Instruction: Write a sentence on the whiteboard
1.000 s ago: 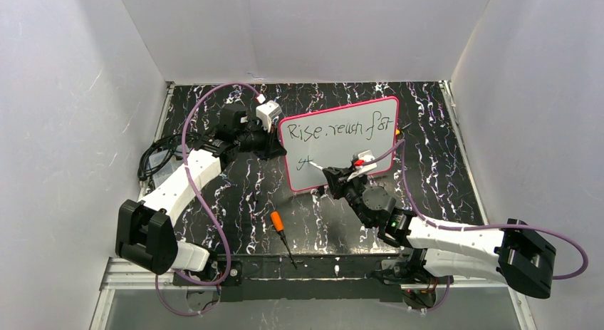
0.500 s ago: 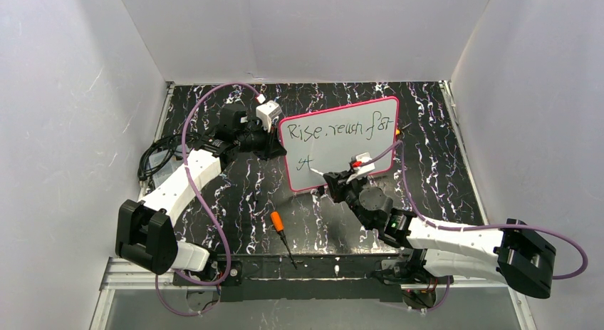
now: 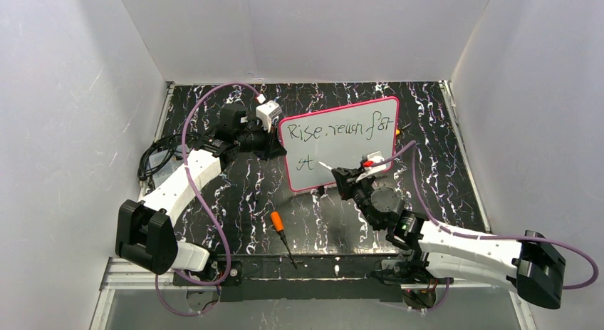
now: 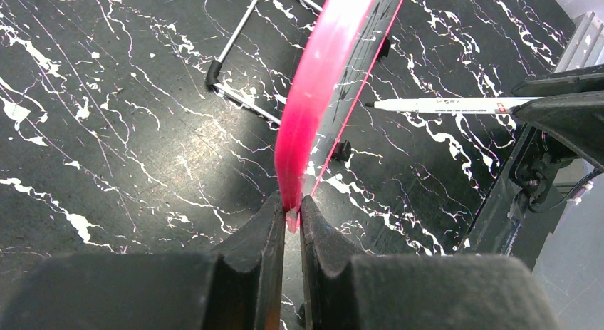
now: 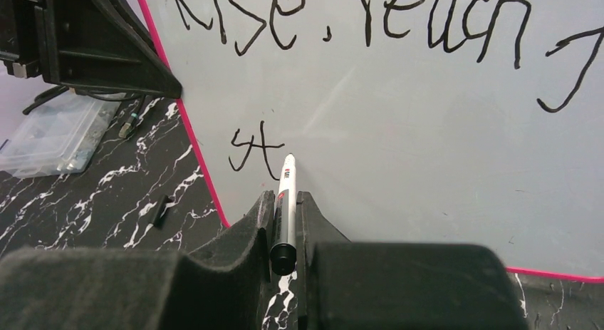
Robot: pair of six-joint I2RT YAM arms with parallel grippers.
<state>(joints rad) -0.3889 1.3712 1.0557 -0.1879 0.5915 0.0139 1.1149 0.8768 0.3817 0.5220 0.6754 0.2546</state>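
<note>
right gripper (image 5: 285, 205) slid rightward, clenching thin white marker pen (image 4: 441, 105), tip just past "st" | left gripper (image 4: 288, 210) clamps pink-framed rectangular whiteboard (image 3: 342, 150), upper centre | black handwritten sentence (image 3: 335, 130): second line barely begun

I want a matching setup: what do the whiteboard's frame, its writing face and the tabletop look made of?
Whiteboard frame: likely plastic, glossy translucent pink, light glowing through its edge. Writing face: smooth satin light-grey coating; core unclear. Tabletop: black, white-veined marble pattern, possibly printed laminate; slight sheen.
</note>
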